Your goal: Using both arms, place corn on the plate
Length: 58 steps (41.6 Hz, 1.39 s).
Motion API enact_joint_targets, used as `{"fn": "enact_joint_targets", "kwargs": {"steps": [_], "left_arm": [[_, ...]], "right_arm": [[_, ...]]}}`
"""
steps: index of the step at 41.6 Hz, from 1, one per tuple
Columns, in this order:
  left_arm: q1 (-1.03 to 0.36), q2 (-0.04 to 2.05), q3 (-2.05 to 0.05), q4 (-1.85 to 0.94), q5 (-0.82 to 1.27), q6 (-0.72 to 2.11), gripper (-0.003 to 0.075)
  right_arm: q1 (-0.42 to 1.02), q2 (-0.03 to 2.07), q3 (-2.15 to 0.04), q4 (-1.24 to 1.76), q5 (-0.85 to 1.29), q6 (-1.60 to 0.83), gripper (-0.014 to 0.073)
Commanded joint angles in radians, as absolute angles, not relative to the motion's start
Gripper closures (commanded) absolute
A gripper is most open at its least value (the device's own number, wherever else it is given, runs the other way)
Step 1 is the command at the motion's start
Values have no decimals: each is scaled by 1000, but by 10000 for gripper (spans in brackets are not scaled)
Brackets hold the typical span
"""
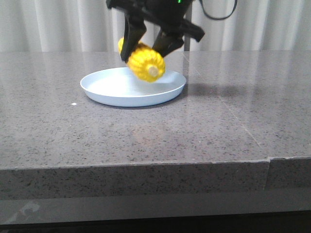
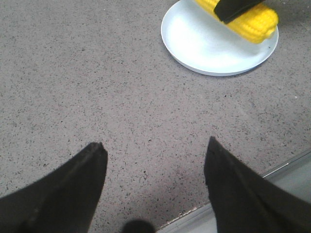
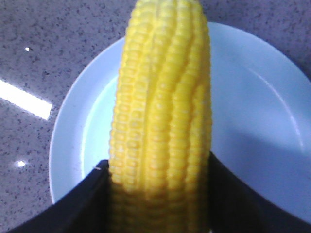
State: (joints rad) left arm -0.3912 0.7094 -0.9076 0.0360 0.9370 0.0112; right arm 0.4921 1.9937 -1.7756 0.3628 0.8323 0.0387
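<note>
The yellow corn point(image 1: 146, 63) is gripped across its middle by my right gripper point(image 1: 146, 52), tilted, with its pale stub end toward the camera. It hangs low over the right half of the pale blue plate point(image 1: 112, 90); I cannot tell whether it touches. In the right wrist view the corn point(image 3: 163, 107) fills the gap between the black fingers point(image 3: 82, 204), with the plate point(image 3: 257, 97) beneath. My left gripper point(image 2: 155, 145) is open and empty over bare table, well away from the plate point(image 2: 204, 43) and corn point(image 2: 248, 22). It is out of the front view.
The grey speckled table has its front edge close to the camera point(image 1: 146, 165), with a seam at the right point(image 1: 268, 162). The table edge also shows by the left gripper point(image 2: 272, 170). A white curtain point(image 1: 58, 24) hangs behind.
</note>
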Motion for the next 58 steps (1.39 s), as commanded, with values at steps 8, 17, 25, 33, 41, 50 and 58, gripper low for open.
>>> {"fn": "enact_joint_targets", "kwargs": {"steps": [8,17,25,33,41,50,58], "left_arm": [[-400,707,-934,36,872,0,292],[-400,707,-934,36,872,0,292],[-400,707,-934,36,872,0,292],[-400,707,-934,36,872,0,292],[-400,707,-934,36,872,0,292],[-400,707,-934,36,872,0,292],[-400,707,-934,36,872,0,292]], "right_arm": [[490,1959,-1812,386,756,38,-1],[490,1856,-1823,276,793,32,-20],[490,1693,-1793,143,872,18,-20],[490,1463,-1665,105,876,-73,-20],[490,1262,-1487,63,875,-76,-20],[490,1047,-1292,58,875,-74,-20],[490,880,-1126,58,876,-59,-20]]}}
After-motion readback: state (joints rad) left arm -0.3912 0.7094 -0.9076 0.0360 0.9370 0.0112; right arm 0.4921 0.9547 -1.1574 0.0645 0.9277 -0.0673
